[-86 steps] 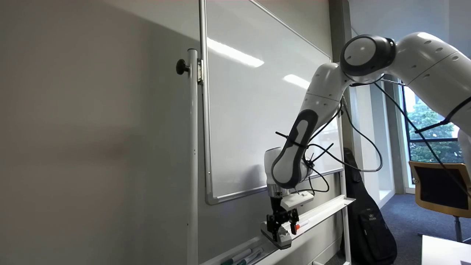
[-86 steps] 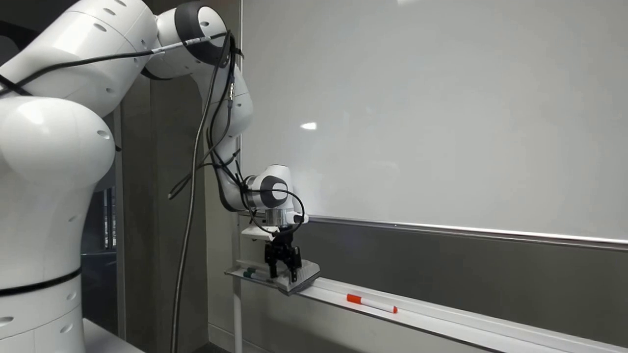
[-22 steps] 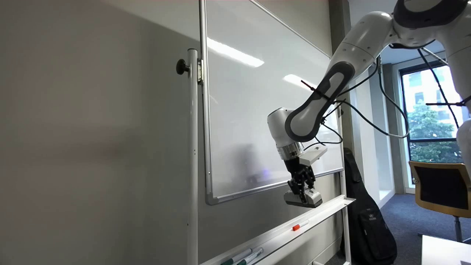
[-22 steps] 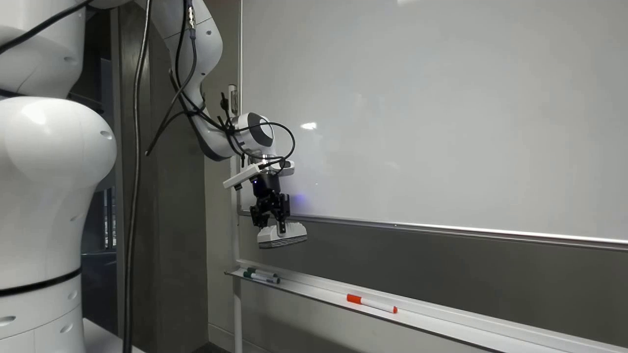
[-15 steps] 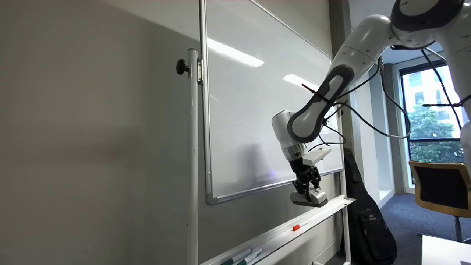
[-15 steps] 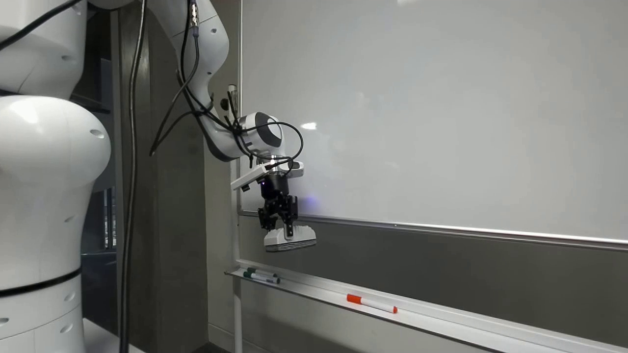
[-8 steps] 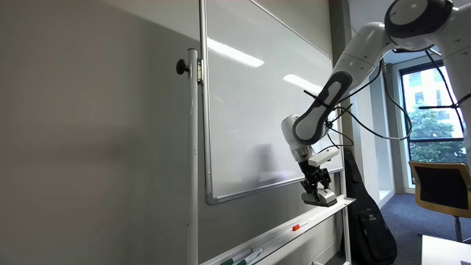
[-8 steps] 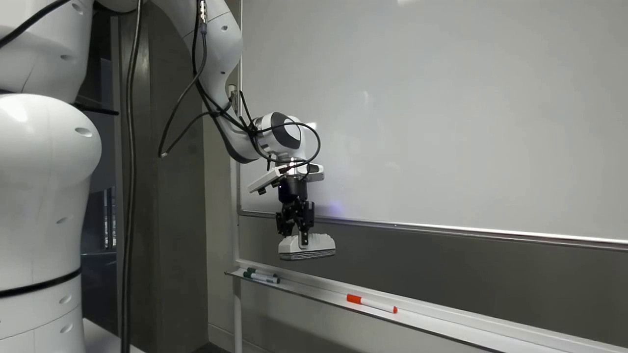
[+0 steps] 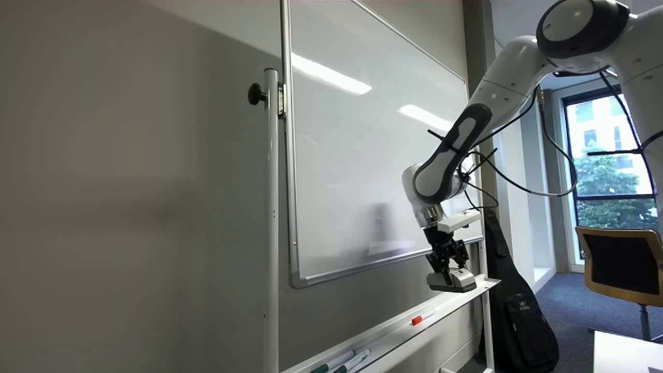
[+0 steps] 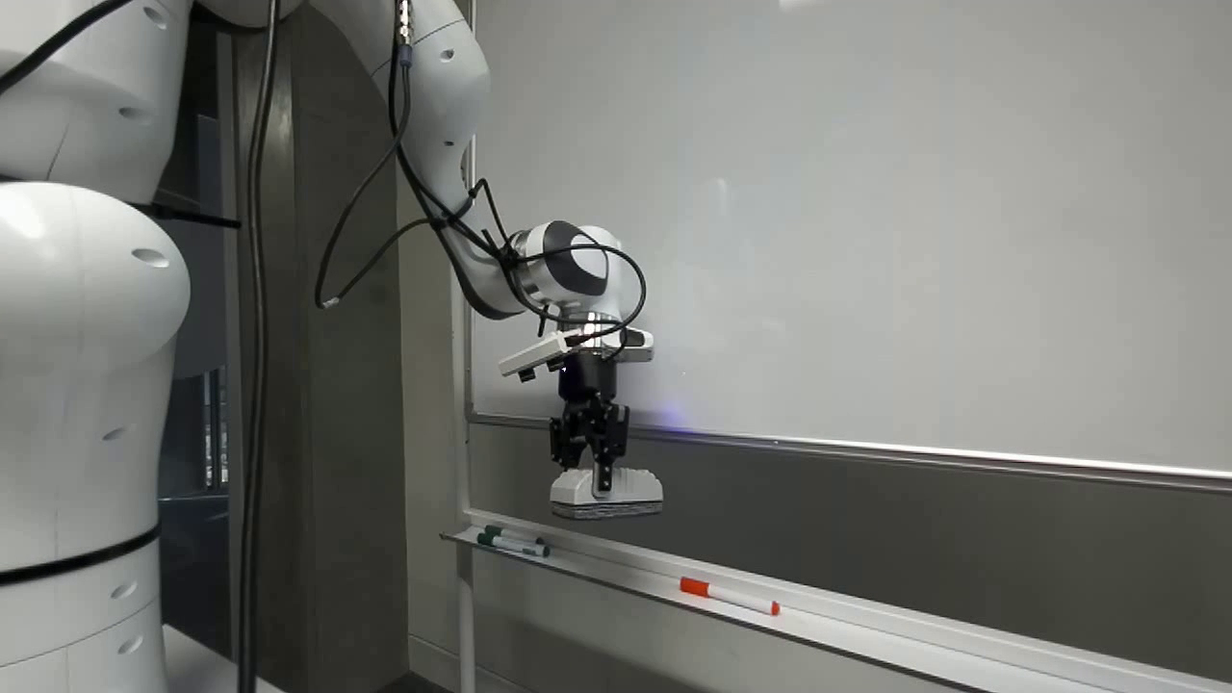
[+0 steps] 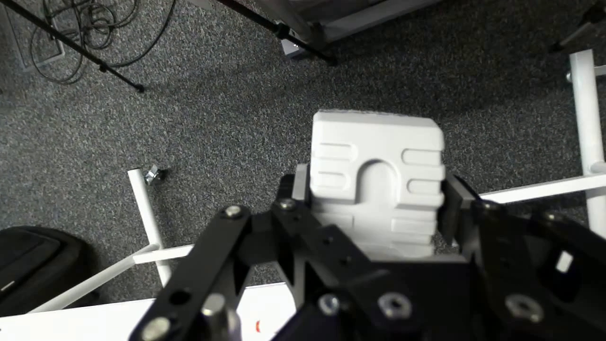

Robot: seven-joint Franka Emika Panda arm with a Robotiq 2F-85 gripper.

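Aloft, jaws gripping eraser (image 11: 378, 156), apart from tray edge (image 10: 628, 580) (carpet (image 11: 213, 123) beneath)

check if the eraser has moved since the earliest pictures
Yes: in an exterior view the eraser appears higher and farther right against the stationary tray, past the red-capped marker, toward the tray's far end.

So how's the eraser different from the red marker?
The eraser is a wide, chunky block; the red marker is long and thin, like a stick. The eraser is held up in the gripper, while the red marker lies on the tray. The eraser has a dark bottom edge; the red marker has red ends. Both are mostly white or pale.
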